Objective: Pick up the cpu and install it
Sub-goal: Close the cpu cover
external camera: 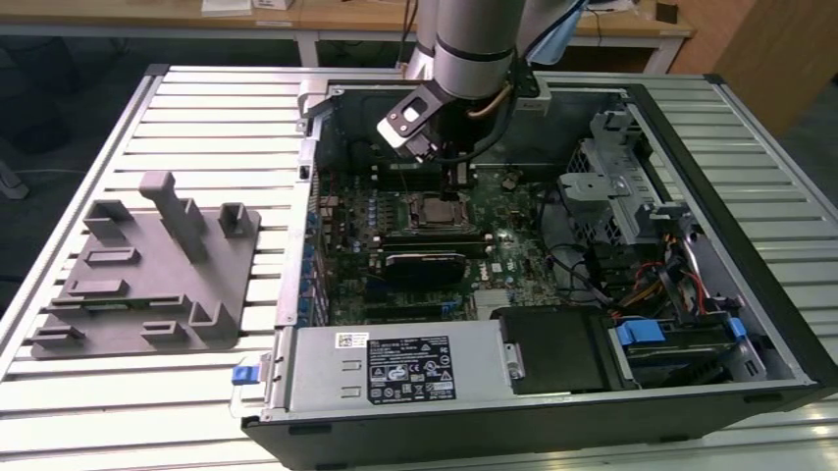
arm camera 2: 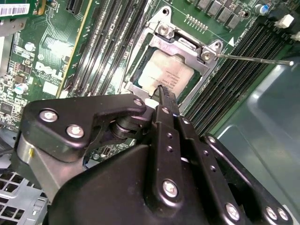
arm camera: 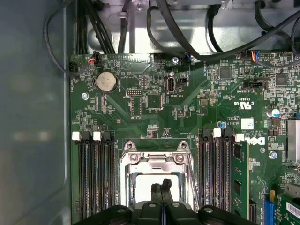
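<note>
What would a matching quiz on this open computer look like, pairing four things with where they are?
Things:
1 cpu
2 gripper
3 fixture tray
4 coin battery

Places:
A beside the computer case, on the exterior view's left
B on the green board, round and silvery
C lying in the socket frame
D poised over that frame

Pairs: 1-C, 2-D, 3-A, 4-B.

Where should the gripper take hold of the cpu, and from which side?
Probably by two opposite edges of the cpu, coming straight down from above: it lies flat, top plate up, and the metal frame stands close around it, blocking the sides.
</note>
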